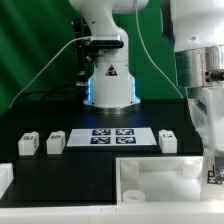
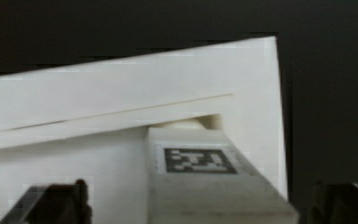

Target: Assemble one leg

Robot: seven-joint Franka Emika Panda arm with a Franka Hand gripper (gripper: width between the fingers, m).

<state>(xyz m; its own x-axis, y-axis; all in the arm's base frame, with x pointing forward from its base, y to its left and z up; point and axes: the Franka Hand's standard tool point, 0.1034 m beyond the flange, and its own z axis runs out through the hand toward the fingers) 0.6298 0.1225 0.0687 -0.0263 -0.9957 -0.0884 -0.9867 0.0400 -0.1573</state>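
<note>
Arm is hanging over the exterior view's right side, tool (image 1: pixel 212 172) low at the corner of the white tabletop (image 1: pixel 150 180), which is lying rim-up on the black surface (image 1: pixel 60 165)

Wrist view: 1 leg (image 2: pixel 197 155) is standing inside the tabletop's corner, marker face toward the camera, tucked against the raised rim (image 2: pixel 123 108). The 2 dark fingertips (image 2: pixel 48 203) are sitting apart, 1 on each side of the leg and not touching it. Tool is reading as open, holding nothing

Judgement: step in hand looks like seating this leg at the corner, either just set down or about to be gripped for turning in; cannot tell which, nor whether it is fully home. Next move is likely calling for the fingers to close squarely on the leg's sides while staying clear of the rim

Around: 3 more legs on the surface. 2 are sitting near each other at the exterior view's left (image 1: pixel 28 144) (image 1: pixel 55 142), 1 is lying just beside the right end of the marker board (image 1: pixel 168 139). Marker board (image 1: pixel 112 136) is lying flat between them, well behind the tabletop

In the way: the rim is crowding the leg on 2 sides, leaving little room for a finger there
</note>
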